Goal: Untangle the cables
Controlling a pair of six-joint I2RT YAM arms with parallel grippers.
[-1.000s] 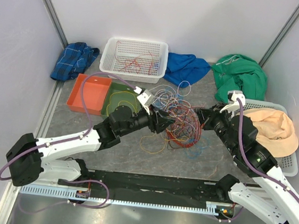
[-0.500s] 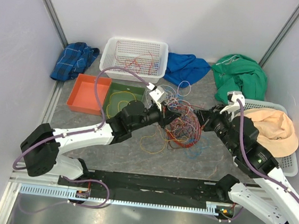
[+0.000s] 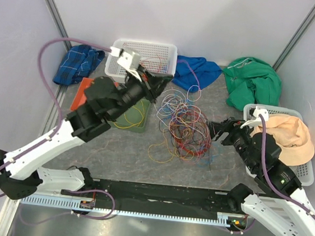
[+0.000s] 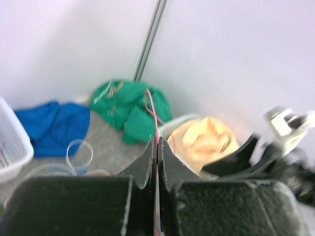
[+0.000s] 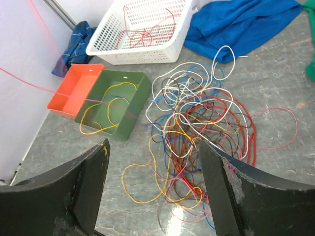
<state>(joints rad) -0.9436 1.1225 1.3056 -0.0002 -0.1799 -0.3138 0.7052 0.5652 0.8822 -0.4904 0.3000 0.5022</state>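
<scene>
The cables (image 3: pixel 185 126) lie as a loose tangle of red, orange, yellow, blue and white wires mid-table, also in the right wrist view (image 5: pixel 202 123). My left gripper (image 3: pixel 159 90) is raised beside the white basket, shut on a thin pink cable (image 4: pixel 153 110) that loops up out of its tips (image 4: pixel 157 143). That pink strand shows as a taut blurred line in the right wrist view (image 5: pixel 49 90). My right gripper (image 3: pixel 217 131) stands open just right of the tangle, its jaws (image 5: pixel 153 152) wide apart with nothing between them.
A white basket (image 3: pixel 118 63) at the back holds red cables. A green bin (image 5: pixel 129 110) holds a yellow cable, an orange bin (image 5: pixel 74 86) beside it. Plaid (image 3: pixel 76 64), blue (image 3: pixel 196 71) and green (image 3: pixel 254 80) cloths line the back. A peach cloth (image 3: pixel 288 137) fills a right-hand basket.
My left gripper shut on the pink cable in the tangle, then rose back-left toward the basket. My right gripper opened and drew back to the right.
</scene>
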